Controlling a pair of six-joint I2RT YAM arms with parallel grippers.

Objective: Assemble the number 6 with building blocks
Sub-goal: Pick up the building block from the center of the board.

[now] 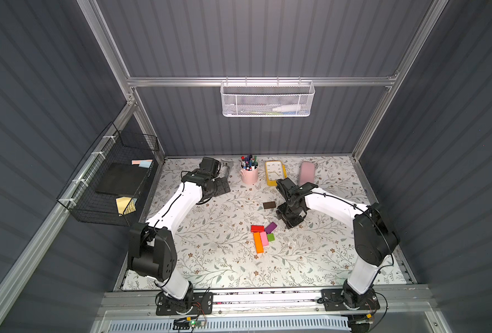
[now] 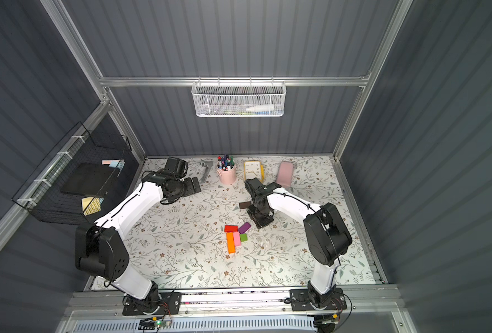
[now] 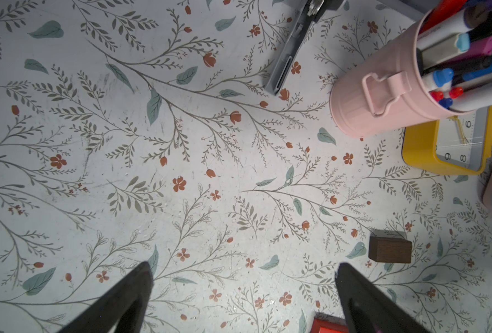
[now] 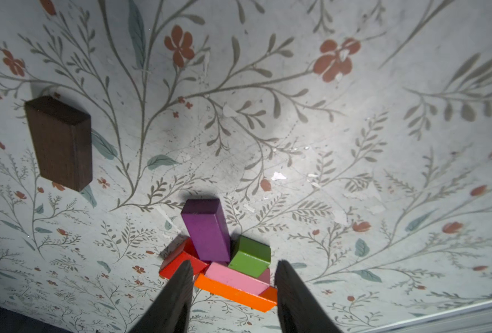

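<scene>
Purple is the piece out of line: the purple block point(image 4: 205, 230) lies slanted, one end at the red block point(image 4: 178, 259) and its side near the green cube point(image 4: 250, 258). Whether it touches them I cannot tell. The orange block point(image 4: 239, 294) and pink block point(image 4: 236, 279) lie side by side. The dark brown block point(image 1: 269, 205) sits well apart on the worktop point(image 1: 210, 225).

My right fingers point(image 4: 178, 291) hover just beside the cluster, parted and gripping nothing. My left fingers point(image 3: 123, 297), off near the pen cup point(image 3: 383, 95), are spread and empty.

I judge the step in hand to be squaring purple into the figure. Next I should close on its narrow sides, turn it and set it flush without nudging its neighbours.
</scene>
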